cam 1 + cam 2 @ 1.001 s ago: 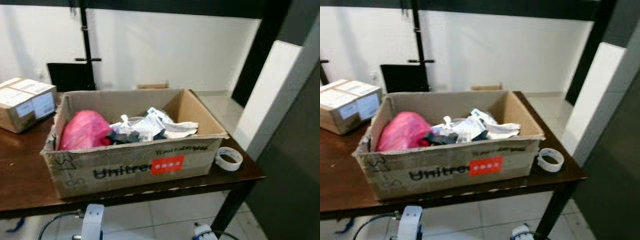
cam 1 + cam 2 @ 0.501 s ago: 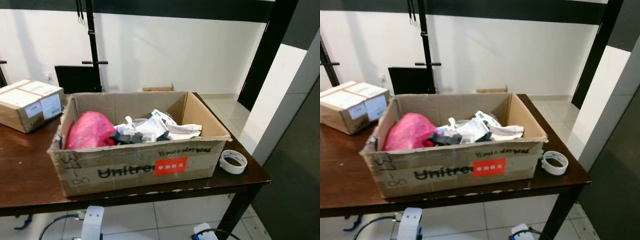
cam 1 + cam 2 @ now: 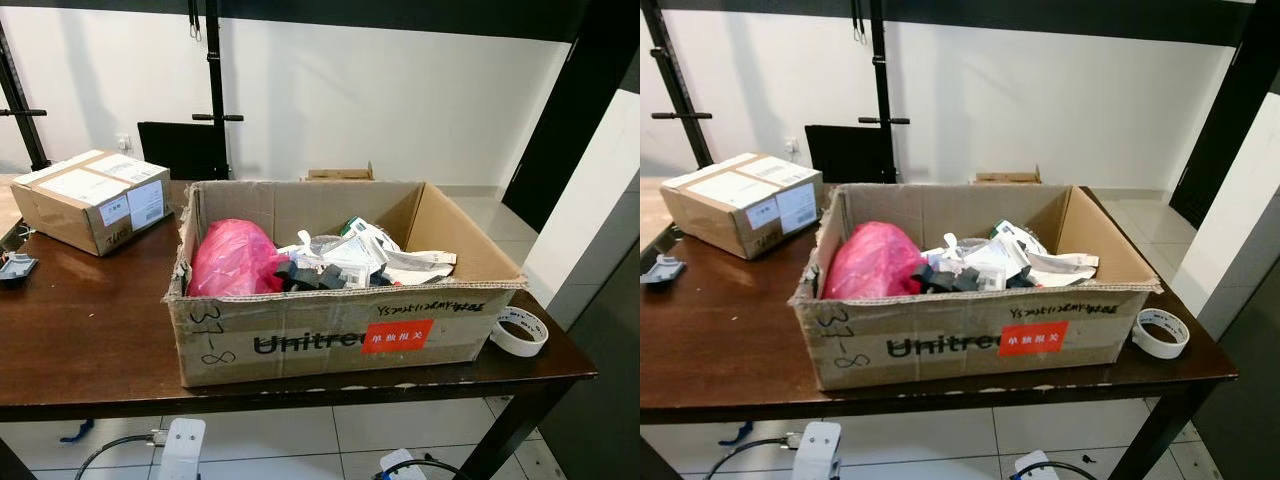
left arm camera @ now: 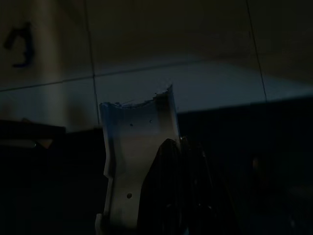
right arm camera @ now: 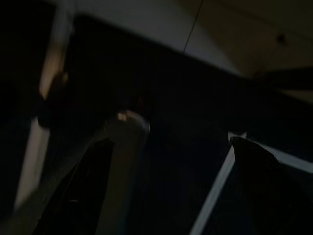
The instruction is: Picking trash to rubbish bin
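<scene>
Open cardboard box sits centre frame on the dark wooden bench, serving as the bin; inside it a pink bag at the left end, crumpled white and dark wrappers just beside it toward the middle. Roll of tape on the bench at right of the box, near the bench corner. Smaller sealed box upper left of frame, well apart. Both arms hang low below the bench edge, tops showing at the bottom of the frame. Left gripper in dark shade over tiled floor, jaws close together, nothing between. Right gripper also in shade, jaws wide apart, holding nothing.
</scene>
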Controlling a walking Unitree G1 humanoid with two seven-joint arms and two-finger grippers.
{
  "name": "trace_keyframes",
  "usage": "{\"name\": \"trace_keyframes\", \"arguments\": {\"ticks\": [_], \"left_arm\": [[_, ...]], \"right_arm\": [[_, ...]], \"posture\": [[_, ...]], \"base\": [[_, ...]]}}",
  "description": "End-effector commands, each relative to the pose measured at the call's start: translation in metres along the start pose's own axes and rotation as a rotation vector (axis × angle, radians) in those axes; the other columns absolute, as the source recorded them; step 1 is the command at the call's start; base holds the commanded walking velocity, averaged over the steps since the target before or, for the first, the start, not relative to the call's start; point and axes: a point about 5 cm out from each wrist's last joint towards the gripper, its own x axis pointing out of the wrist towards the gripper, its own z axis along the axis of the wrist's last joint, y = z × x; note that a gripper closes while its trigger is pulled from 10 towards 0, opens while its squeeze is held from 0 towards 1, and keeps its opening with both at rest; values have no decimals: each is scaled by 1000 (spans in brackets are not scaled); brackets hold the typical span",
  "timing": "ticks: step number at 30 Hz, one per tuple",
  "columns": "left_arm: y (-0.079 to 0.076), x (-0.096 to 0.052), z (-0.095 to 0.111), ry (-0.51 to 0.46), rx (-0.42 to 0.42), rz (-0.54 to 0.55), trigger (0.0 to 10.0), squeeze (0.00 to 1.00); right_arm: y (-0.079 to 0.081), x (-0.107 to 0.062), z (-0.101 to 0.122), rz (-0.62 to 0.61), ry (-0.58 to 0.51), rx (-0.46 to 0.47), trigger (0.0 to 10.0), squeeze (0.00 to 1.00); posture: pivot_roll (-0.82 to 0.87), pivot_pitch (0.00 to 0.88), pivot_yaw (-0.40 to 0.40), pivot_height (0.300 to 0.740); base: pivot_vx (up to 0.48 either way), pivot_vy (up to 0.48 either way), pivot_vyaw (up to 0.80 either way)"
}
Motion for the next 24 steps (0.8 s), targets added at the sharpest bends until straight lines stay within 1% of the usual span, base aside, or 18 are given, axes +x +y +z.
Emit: {"name": "trace_keyframes", "arguments": {"ticks": [1,2,3,4,5,6,8,9,11,13,14,16,17,18,19,21,22,24], "left_arm": [[-1,-3,-15,76,39,-19,10000,0],[-1,-3,-19,98,51,-27,10000,0],[1,-8,-37,174,66,-19,10000,0],[1,-8,-37,174,66,-19,10000,0],[7,-15,-55,237,67,11,10000,0],[9,-18,-60,251,54,24,10000,0],[11,-19,-63,257,45,30,10000,0],[11,-20,-65,258,23,36,10000,0],[13,-19,-60,201,2,42,10000,0],[17,-18,-47,101,-38,60,10000,0],[17,-18,-47,101,-38,60,10000,0],[22,-18,-31,-25,-77,64,10000,0],[27,-20,-14,-141,-78,40,10000,0],[27,-20,-14,-141,-78,40,10000,0],[28,-23,-3,-214,-66,6,10000,0],[29,-24,0,-238,-60,-8,10000,0],[24,-32,14,-298,-13,-156,10000,0],[18,-39,20,-324,54,-263,10000,0]], "right_arm": [[1,-1,-16,15,78,-18,10000,0],[1,-2,-20,22,102,-32,10000,0],[1,-3,-30,24,157,-50,10000,0],[1,-3,-30,24,157,-50,10000,0],[0,-5,-35,17,185,-53,10000,0],[-1,-5,-37,13,186,-53,10000,0],[-1,-5,-37,11,186,-54,10000,0],[-1,-5,-37,5,179,-45,10000,0],[-2,-5,-35,-3,135,-17,10000,0],[-5,-5,-30,-3,81,7,10000,0],[-5,-5,-30,-3,81,7,10000,0],[-10,-6,-23,2,39,17,10000,0],[-18,-8,-14,9,-13,14,10000,0],[-18,-8,-14,9,-13,14,10000,0],[-23,-9,-8,19,-49,8,10000,0],[-25,-10,-6,24,-61,6,10000,0],[-27,-13,2,147,-99,-8,10000,0],[-27,-16,7,232,-130,-59,10000,0]], "posture": [[29,65,-53,740],[29,65,-53,740],[29,64,-54,740],[29,64,-54,740],[26,65,-53,740],[26,65,-53,740],[25,65,-54,740],[30,66,-55,740],[31,66,-56,740],[34,64,-56,740],[34,64,-56,740],[35,62,-59,740],[37,61,-61,740],[37,61,-61,740],[39,59,-62,740],[39,59,-62,740],[39,56,-62,740],[39,56,-62,740]], "base": [[0,0,0],[0,0,0],[0,0,0],[0,0,0],[0,0,0],[0,0,0],[0,0,0],[0,0,0],[0,0,0],[0,0,0],[0,0,0],[0,0,0],[0,0,0],[0,0,0],[0,0,0],[0,0,0],[0,0,0],[0,0,0]]}}
